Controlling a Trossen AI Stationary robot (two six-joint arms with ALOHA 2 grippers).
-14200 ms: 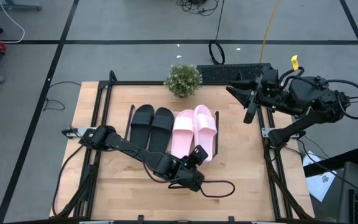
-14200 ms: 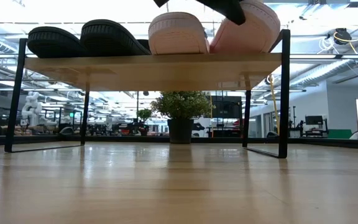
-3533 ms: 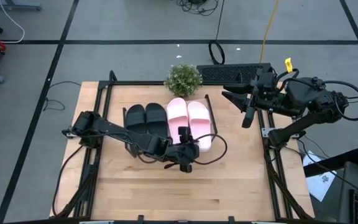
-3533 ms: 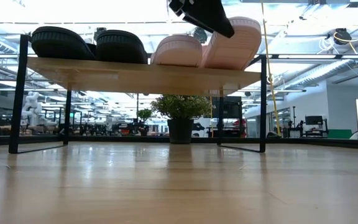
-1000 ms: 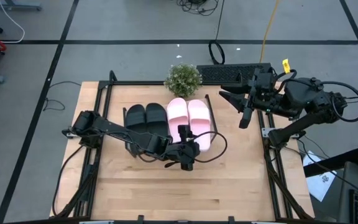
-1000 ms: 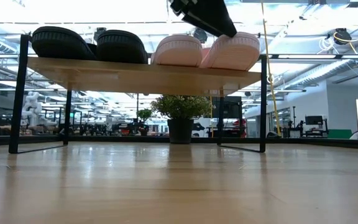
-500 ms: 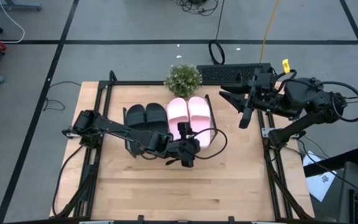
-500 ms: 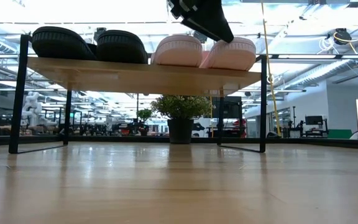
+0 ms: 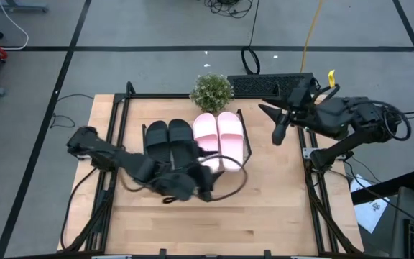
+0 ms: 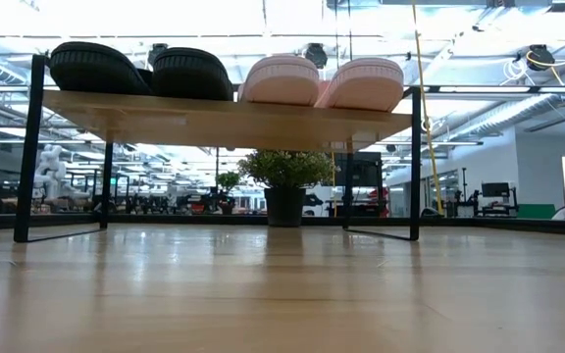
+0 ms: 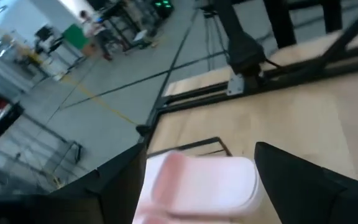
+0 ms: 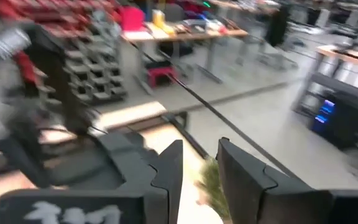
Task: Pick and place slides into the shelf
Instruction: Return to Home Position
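Two black slides and two pink slides lie side by side, soles down, on the shelf's wooden board. The low view shows the same four along its top, black slides left of pink slides. My left gripper is blurred, just near of the pink pair. It is open, and in its wrist view the fingers stand either side of a pink slide's end without touching. My right gripper hangs over the table's right part, its fingers a narrow gap apart with nothing between.
A small potted plant stands just behind the shelf, with a keyboard to its right. Black frame rails run along the table's left and right sides. Bare wood lies between the shelf and the near edge.
My left gripper has risen from the right pink slide's heel and has left the low view. It has opened wider. My right gripper has shifted a little toward the table's left. The four slides stay on the shelf.
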